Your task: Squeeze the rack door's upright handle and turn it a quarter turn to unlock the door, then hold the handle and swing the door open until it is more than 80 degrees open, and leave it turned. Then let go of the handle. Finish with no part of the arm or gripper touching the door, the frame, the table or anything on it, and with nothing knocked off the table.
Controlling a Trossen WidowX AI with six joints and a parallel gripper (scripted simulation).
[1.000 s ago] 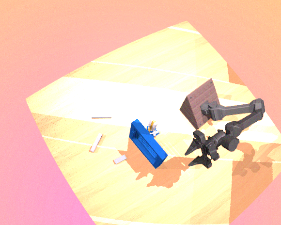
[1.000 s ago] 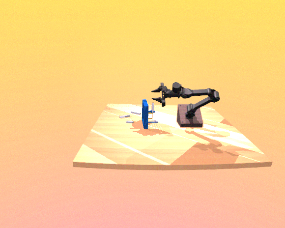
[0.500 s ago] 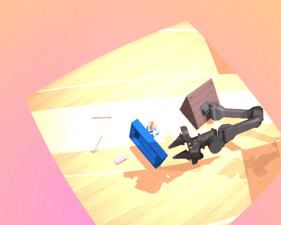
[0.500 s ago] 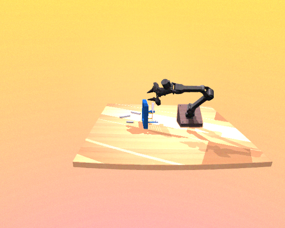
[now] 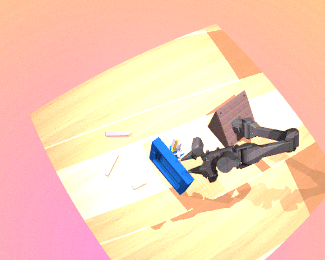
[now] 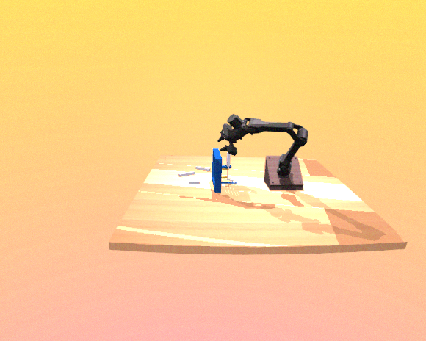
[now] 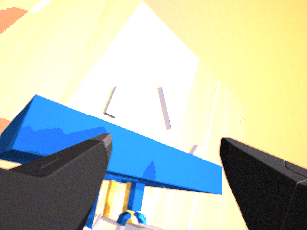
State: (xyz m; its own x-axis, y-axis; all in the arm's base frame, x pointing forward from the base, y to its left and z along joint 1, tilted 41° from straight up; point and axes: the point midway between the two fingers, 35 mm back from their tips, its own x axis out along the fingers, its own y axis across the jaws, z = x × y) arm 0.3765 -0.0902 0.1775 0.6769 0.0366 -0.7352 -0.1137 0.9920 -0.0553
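Note:
The blue rack frame [image 5: 171,160] [image 6: 217,173] [image 7: 130,153] stands upright on the table. On its arm side are blue bracket parts [image 6: 226,167] [image 7: 136,198] and a pale upright piece with yellow on it [image 5: 176,144] [image 6: 228,161], which looks like the handle. The handle's turn and the door's angle are too small to tell. My gripper [image 5: 185,165] [image 6: 219,145] [image 7: 165,143] is open with nothing between its fingers. It hangs at about the height of the frame's top edge and above it, on the arm side. In the wrist view the handle is mostly cut off below.
Three pale bars lie beyond the frame: one [image 5: 117,134] at the back, one [image 5: 112,166] [image 6: 186,174] slanted, and one short [image 5: 139,185] [image 6: 194,182]. The arm's wedge-shaped wooden base [image 5: 234,107] [image 6: 272,173] stands on the opposite side of the frame. Strong shadows cross the table.

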